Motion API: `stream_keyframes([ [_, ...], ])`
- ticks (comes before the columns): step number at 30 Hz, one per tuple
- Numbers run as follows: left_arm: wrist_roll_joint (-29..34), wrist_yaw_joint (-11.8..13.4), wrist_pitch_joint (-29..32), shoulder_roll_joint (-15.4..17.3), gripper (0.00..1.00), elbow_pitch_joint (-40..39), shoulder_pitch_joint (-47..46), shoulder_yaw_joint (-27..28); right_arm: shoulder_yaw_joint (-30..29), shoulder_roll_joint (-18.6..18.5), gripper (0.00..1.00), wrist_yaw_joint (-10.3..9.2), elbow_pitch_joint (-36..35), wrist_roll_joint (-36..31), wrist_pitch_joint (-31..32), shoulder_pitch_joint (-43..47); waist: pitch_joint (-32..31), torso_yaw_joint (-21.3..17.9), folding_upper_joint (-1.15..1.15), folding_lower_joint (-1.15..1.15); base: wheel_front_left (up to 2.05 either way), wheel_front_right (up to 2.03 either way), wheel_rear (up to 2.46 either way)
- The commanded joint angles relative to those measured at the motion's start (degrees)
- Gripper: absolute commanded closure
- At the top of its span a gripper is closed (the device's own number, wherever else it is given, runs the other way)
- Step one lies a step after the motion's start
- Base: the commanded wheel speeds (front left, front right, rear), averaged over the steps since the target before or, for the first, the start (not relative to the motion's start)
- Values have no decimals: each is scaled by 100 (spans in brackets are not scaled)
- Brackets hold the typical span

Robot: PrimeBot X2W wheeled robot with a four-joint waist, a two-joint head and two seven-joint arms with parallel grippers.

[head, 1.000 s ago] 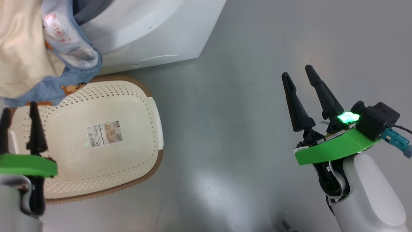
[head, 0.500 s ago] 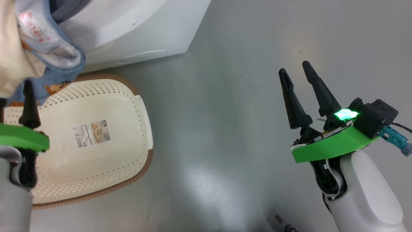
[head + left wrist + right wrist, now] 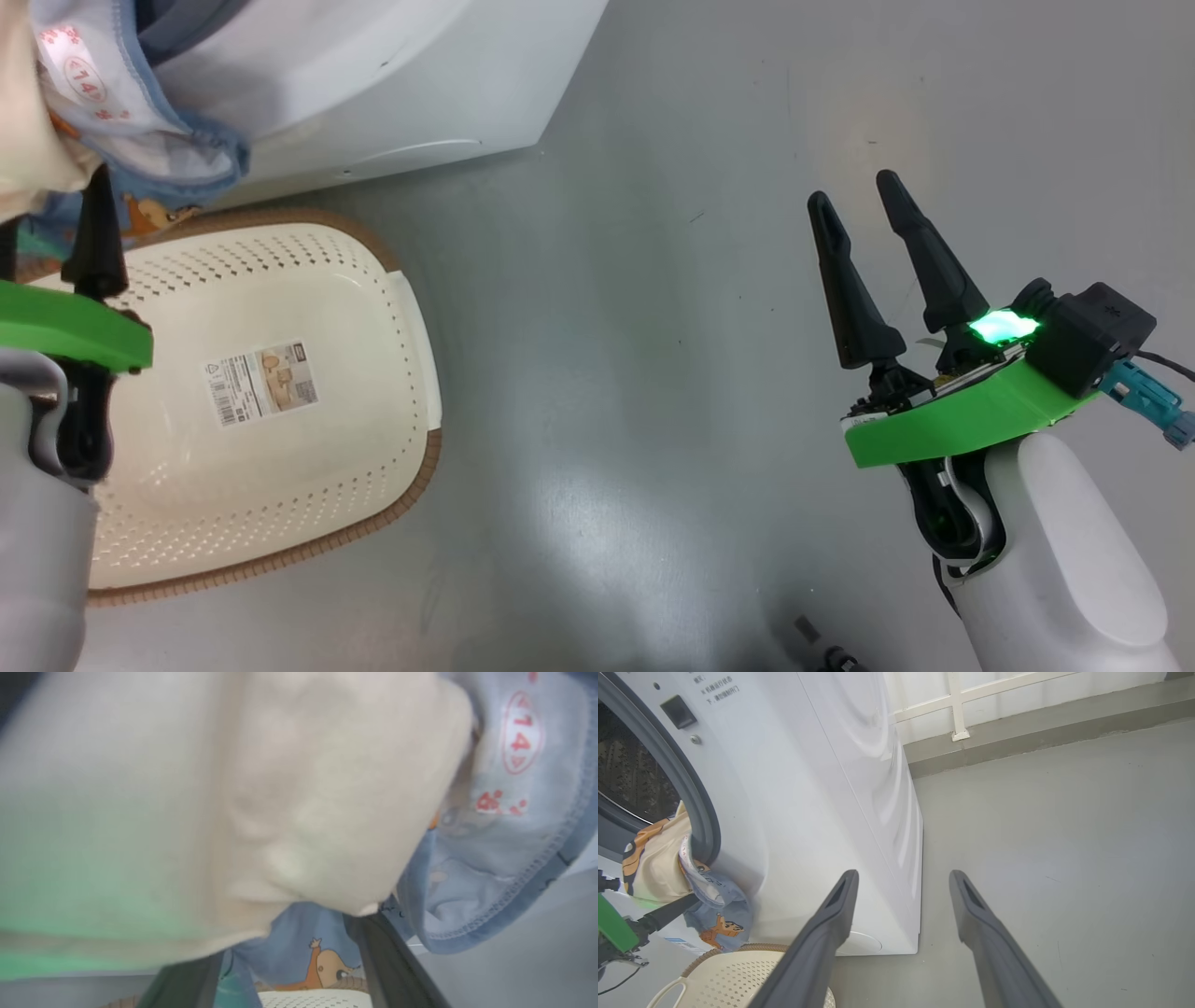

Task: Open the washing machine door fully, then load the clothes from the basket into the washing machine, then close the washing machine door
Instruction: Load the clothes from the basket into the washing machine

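Observation:
The clothes (image 3: pixel 103 112), a cream piece and light blue printed pieces, hang out of the washing machine (image 3: pixel 401 84) over its lower rim. In the right wrist view the clothes (image 3: pixel 658 868) spill past the grey gasket (image 3: pixel 698 812) of the open drum. My left gripper (image 3: pixel 51 205) is open, its fingers (image 3: pixel 383 956) pushed up under the hanging cloth, their tips hidden by it. The basket (image 3: pixel 411 308) stands on the floor below, with just its label sticker inside. My right gripper (image 3: pixel 851 189) hangs open over bare floor, holding nothing. The washing machine door is out of view.
Grey floor (image 3: pixel 635 373) spreads between the basket and my right arm. In the right wrist view, the machine's white side (image 3: pixel 859 788) runs back to a wall with a white frame (image 3: pixel 957 704) and a low kerb.
The head camera has shifted slightly to the right. My left gripper has moved from over the basket to the hanging clothes, whose lower edge is lifted. The right gripper has barely moved.

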Motion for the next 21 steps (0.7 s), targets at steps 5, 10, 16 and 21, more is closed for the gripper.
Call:
stream_keyframes([
  [5, 36, -16, -30, 264, 100, -216, -17, 174, 76, 17, 0, 9, -135, -29, -27, 95, -29, 18, 0, 0, 0, 0, 0],
  [10, 79, -16, -30, 259, 100, -300, 101, 172, 69, 22, 0, 9, -123, -27, -27, 112, -77, 46, 0, 0, 0, 0, 0],
  [16, 161, -16, -30, 232, 100, -743, 347, 288, 51, 51, 0, 9, -114, -26, -27, 130, -140, 96, 0, 0, 0, 0, 0],
  [21, 438, -16, -30, 91, 100, -1583, 702, 642, 39, 67, 0, 9, -102, -18, -27, 160, -189, 167, 0, 0, 0, 0, 0],
])
